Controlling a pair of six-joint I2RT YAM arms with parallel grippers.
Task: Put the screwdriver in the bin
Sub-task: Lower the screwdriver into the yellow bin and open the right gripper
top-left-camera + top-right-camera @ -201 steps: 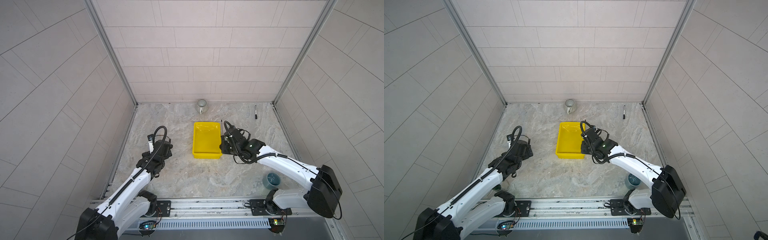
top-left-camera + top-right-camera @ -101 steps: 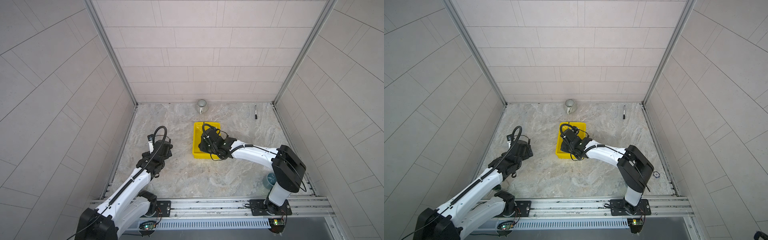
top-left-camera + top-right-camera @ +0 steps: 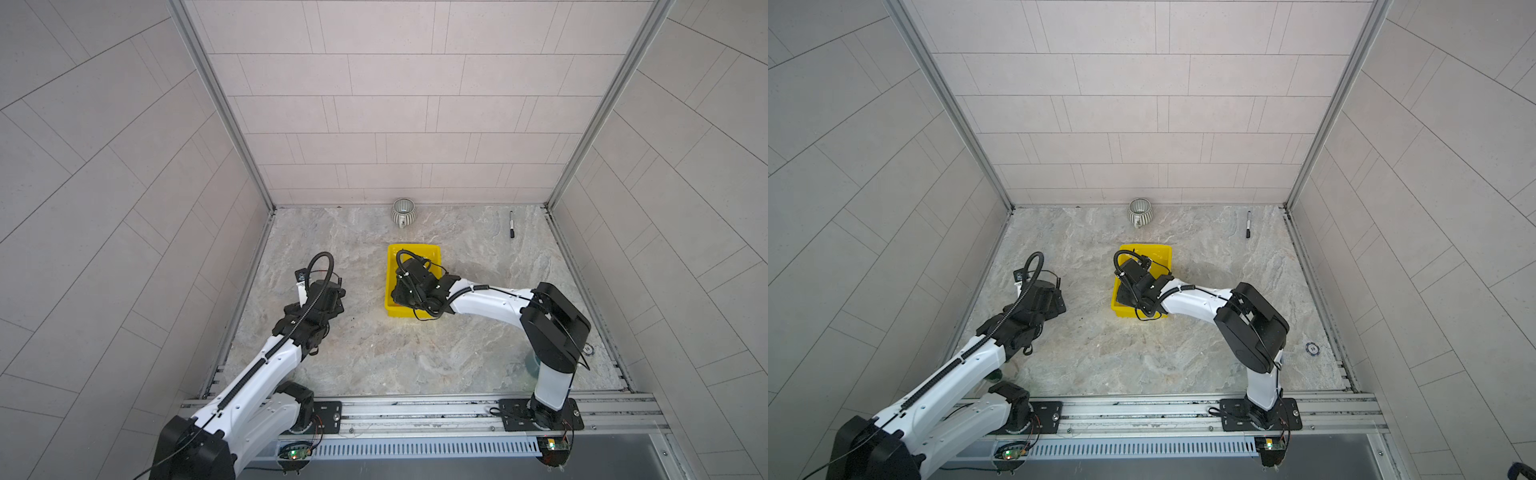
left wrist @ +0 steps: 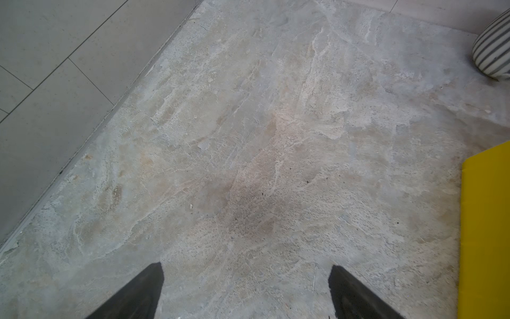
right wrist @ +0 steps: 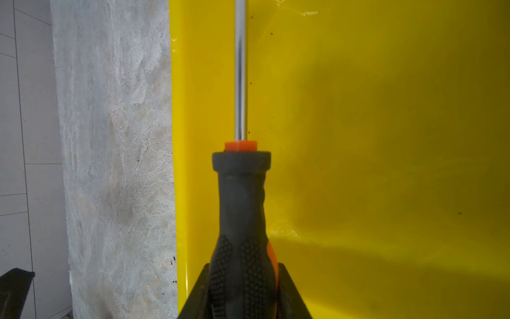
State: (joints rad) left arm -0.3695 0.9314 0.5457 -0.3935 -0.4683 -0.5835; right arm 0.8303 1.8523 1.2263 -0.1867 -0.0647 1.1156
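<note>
Over the yellow bin, right claw clenched on screwdriver, left claw spread, empty.

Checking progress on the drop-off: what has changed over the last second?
The right arm swung left from the right rim of the bin to above its inside, jaws still shut on the screwdriver; nothing was let go. The left arm, bin, mug and marker stayed put.
</note>
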